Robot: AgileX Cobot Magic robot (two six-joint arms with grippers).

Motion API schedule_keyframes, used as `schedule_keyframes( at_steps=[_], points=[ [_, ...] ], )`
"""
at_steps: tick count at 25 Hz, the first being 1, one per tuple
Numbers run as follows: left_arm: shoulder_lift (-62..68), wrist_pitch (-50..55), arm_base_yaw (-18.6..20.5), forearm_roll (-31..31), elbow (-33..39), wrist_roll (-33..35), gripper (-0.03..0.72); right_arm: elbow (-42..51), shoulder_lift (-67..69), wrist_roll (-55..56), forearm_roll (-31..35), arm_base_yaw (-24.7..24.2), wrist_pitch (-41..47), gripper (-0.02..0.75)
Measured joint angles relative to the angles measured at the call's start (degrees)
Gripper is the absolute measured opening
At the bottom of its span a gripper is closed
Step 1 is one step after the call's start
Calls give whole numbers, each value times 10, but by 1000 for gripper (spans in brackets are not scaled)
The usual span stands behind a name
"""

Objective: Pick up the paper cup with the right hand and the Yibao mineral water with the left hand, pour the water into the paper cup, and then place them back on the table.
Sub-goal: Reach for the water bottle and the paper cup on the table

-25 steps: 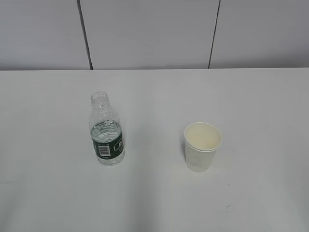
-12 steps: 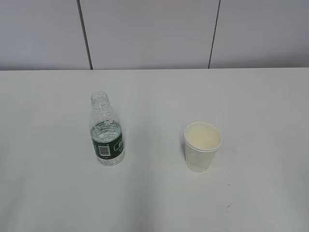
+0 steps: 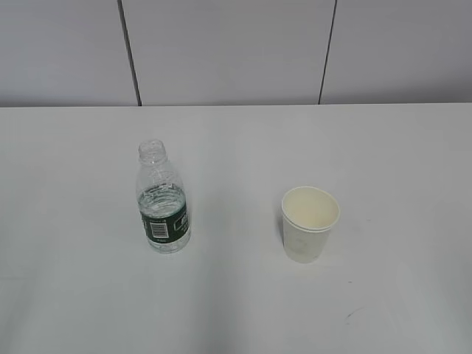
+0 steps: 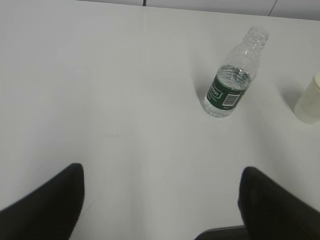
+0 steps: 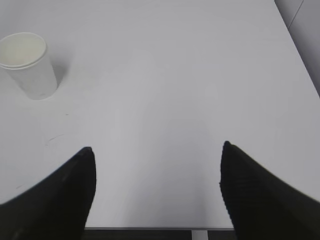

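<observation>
The Yibao mineral water bottle [image 3: 162, 200] stands upright and uncapped on the white table [image 3: 236, 295], left of centre, with water up to its green label. It also shows in the left wrist view [image 4: 232, 77]. The white paper cup [image 3: 309, 223] stands upright to its right, and shows in the right wrist view [image 5: 29, 64] and at the left wrist view's right edge [image 4: 310, 100]. My left gripper [image 4: 162, 172] is open and empty, well short of the bottle. My right gripper [image 5: 156, 155] is open and empty near the table's front edge, far right of the cup. Neither arm shows in the exterior view.
A grey panelled wall [image 3: 236, 51] runs behind the table's far edge. The table's front edge [image 5: 150, 228] lies just below my right gripper, and its right edge [image 5: 300, 55] shows in the right wrist view.
</observation>
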Motion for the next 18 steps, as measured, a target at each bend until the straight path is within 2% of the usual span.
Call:
schedule_keyframes(
  at_steps=[6, 8, 10, 13, 15, 18],
  points=[
    [8, -24, 0, -8, -7, 4, 573, -8, 4, -2, -1, 0, -25, 573],
    [16, -99, 0, -25, -12, 25, 564, -14, 21, -11, -1, 0, -98, 573],
    [32, -179, 0, -46, -11, 86, 548, -15, 53, -21, 8, 0, -176, 573],
    [69, -301, 0, -104, 11, 181, 522, -12, 113, -53, 54, 0, -296, 573],
    [100, -386, 0, -158, 37, 205, 510, -4, 152, -87, 99, 0, -362, 573],
    [155, -478, 0, -191, 78, 216, 497, 13, 224, -146, 168, 0, -415, 573]
  ],
)
